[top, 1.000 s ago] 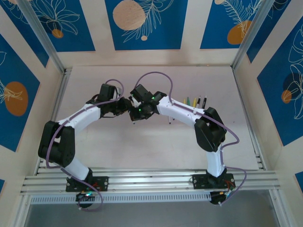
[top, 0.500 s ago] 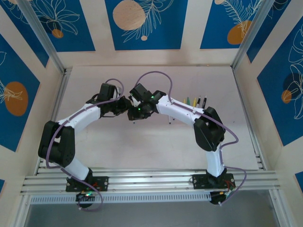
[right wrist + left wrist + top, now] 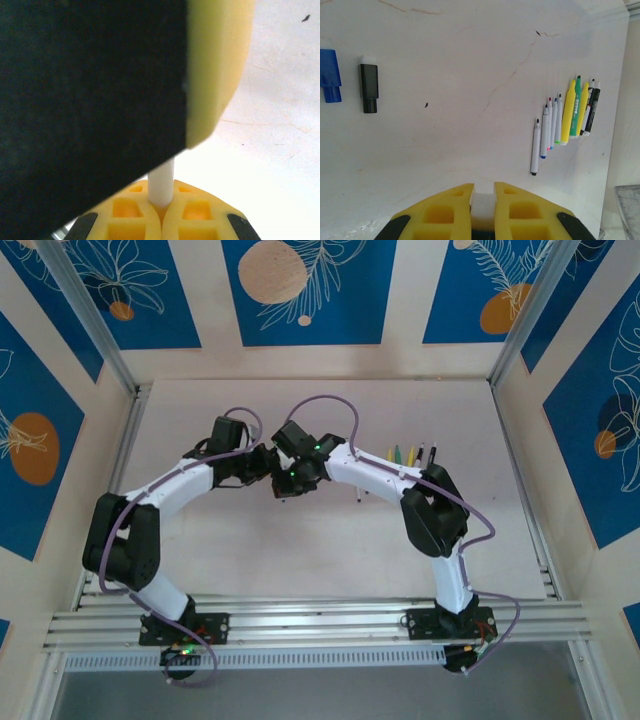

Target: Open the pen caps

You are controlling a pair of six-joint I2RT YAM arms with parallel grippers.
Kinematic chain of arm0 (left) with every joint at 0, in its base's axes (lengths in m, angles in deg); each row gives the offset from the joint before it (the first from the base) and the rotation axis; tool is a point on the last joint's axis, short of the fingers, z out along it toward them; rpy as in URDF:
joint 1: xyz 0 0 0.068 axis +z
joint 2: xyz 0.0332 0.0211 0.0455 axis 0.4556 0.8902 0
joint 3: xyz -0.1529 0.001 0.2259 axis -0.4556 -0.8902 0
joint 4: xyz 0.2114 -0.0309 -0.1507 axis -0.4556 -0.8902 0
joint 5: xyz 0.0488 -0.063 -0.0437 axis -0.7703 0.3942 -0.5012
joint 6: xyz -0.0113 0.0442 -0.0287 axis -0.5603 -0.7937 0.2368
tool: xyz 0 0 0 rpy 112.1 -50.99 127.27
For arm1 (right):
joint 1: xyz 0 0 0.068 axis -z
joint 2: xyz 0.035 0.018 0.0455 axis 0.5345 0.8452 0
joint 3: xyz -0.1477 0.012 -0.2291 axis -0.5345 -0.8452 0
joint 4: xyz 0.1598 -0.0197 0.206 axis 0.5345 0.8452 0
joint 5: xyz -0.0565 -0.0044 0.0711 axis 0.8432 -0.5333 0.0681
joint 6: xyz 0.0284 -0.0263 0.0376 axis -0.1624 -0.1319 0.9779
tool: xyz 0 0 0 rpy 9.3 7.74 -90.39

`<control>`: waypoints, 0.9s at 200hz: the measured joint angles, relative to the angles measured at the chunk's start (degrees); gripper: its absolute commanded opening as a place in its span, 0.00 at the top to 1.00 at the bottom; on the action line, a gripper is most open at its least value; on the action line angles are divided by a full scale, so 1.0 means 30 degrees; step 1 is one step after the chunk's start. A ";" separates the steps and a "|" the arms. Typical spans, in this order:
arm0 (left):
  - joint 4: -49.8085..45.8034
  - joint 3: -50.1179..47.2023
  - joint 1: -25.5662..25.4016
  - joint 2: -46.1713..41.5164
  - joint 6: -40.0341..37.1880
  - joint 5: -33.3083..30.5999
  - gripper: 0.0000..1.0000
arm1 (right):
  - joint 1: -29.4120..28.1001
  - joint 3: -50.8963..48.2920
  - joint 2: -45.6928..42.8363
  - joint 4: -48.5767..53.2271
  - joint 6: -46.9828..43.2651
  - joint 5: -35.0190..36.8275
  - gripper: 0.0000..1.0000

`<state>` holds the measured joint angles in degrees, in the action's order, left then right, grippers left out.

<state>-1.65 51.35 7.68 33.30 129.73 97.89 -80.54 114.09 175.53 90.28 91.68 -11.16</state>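
I have one white pen (image 3: 161, 182) gripped from both ends above the middle of the worktop (image 3: 445, 40). The right gripper (image 3: 161, 200) has its fingers clamped tight round the barrel. The left gripper (image 3: 482, 192) is pinched onto a white end piece, which I take to be the same pen's cap end, though I cannot tell whether that cap has separated. The row of pens (image 3: 567, 117) lies off to the side, well apart. Their tips look bare to me, so most of the job seems done. A blue cap (image 3: 330, 75) and a black cap (image 3: 368, 86) lie loose, just beside each other, on the opposite side. The left gripper's body blocks much of my right wrist view, so I can't judge the joint well.
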 measured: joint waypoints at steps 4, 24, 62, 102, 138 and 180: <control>-0.0022 0.0036 0.0000 0.0051 -0.0007 -0.0015 1.00 | 0.0000 0.0000 0.0000 -0.0007 0.0015 0.0044 1.00; -0.0998 0.1049 0.0051 0.0685 -0.0270 -0.0138 1.00 | 0.0051 -0.0306 -0.0109 -0.0423 0.0080 0.0160 1.00; -0.4838 0.4663 0.0051 0.3446 -0.0525 0.1282 1.00 | 0.0262 -0.4765 -0.2725 -0.4058 0.0896 0.0714 1.00; -0.7847 0.7686 -0.0707 0.5442 -0.0495 0.2681 1.00 | -0.0102 -0.9041 -0.6433 -0.5435 0.2696 0.1384 1.00; -0.4095 0.9726 0.1013 0.6441 -0.0488 -0.0554 1.00 | -0.2965 -1.0229 -0.7213 -0.1872 0.3206 -0.1501 1.00; -0.3402 0.9799 0.1224 0.6426 -0.0517 -0.1523 1.00 | -0.2790 -1.0200 -0.7220 -0.0678 0.3402 -0.1668 1.00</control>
<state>-11.86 80.74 11.35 52.58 128.18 93.32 -88.91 83.49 153.87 88.25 101.88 -16.17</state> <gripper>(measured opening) 0.117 0.063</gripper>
